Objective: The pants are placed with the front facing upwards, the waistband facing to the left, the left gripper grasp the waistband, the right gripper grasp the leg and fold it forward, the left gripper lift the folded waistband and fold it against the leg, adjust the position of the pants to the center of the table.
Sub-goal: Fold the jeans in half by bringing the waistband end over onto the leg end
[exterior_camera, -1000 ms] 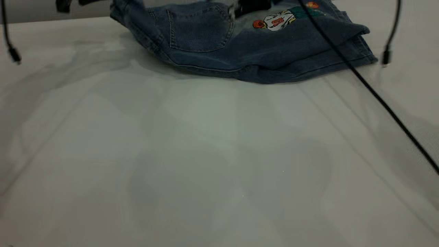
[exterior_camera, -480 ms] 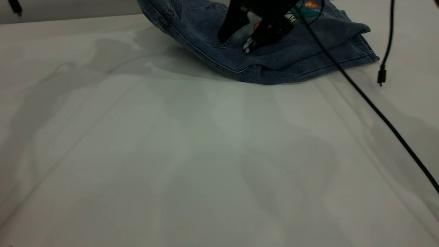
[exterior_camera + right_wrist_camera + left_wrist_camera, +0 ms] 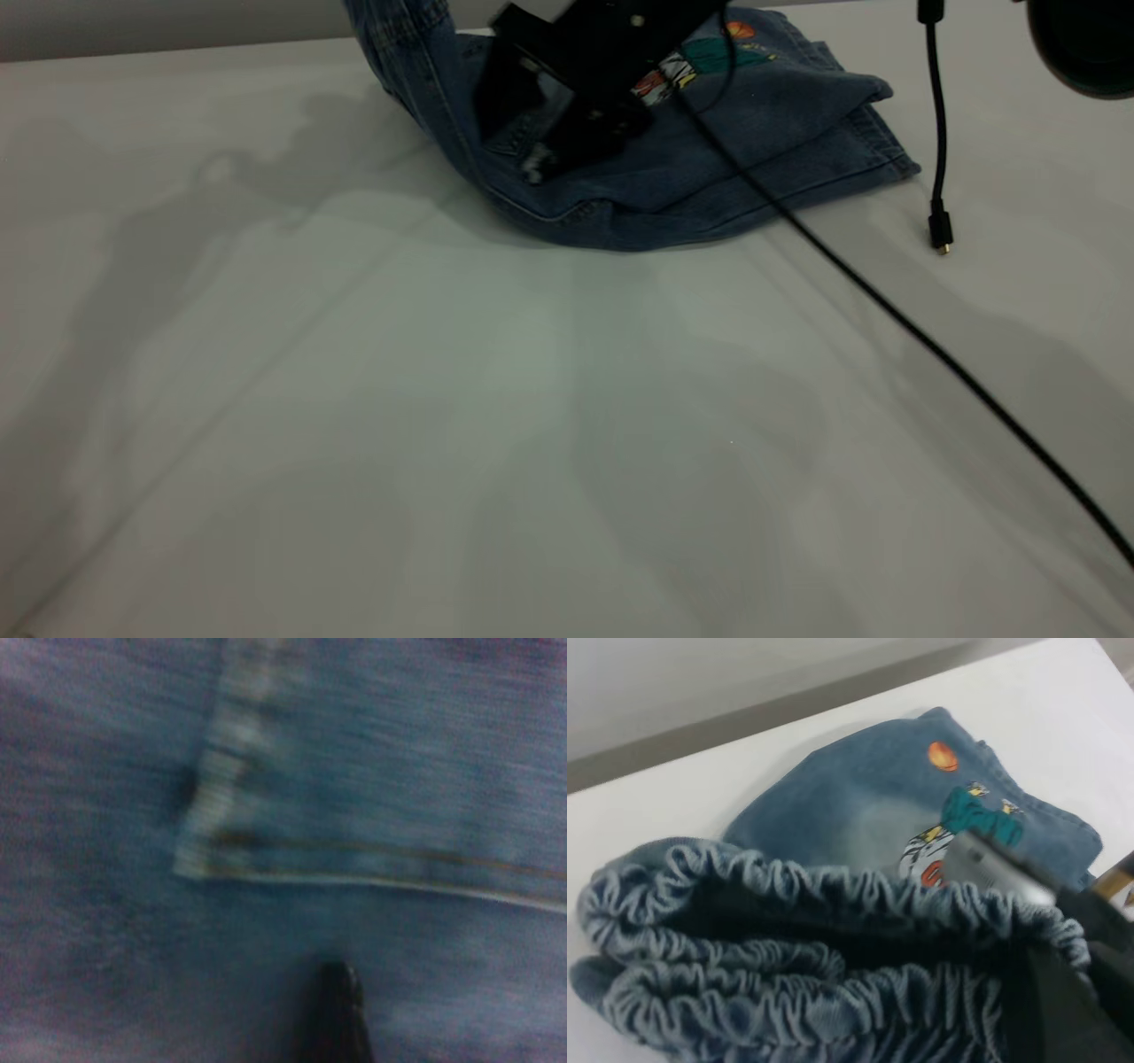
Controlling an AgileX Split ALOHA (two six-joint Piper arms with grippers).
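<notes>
Since half a second back, the right gripper [image 3: 536,164] had slid left and lower across the pants [image 3: 753,133], and the whole bundle had scooted left and a bit nearer too. Couldn't tell if that gripper was spread or closed. One dark fingertip [image 3: 335,1014] sat right up against the denim, just beside a pocket corner [image 3: 213,842]. The left gripper [image 3: 1063,1010] was clamped on the waistband [image 3: 788,948], holding that left end up off the table [image 3: 443,399]. The leg end was resting far right, cartoon patch [image 3: 682,66] facing up. A black cable [image 3: 886,310] trailed off near right.
</notes>
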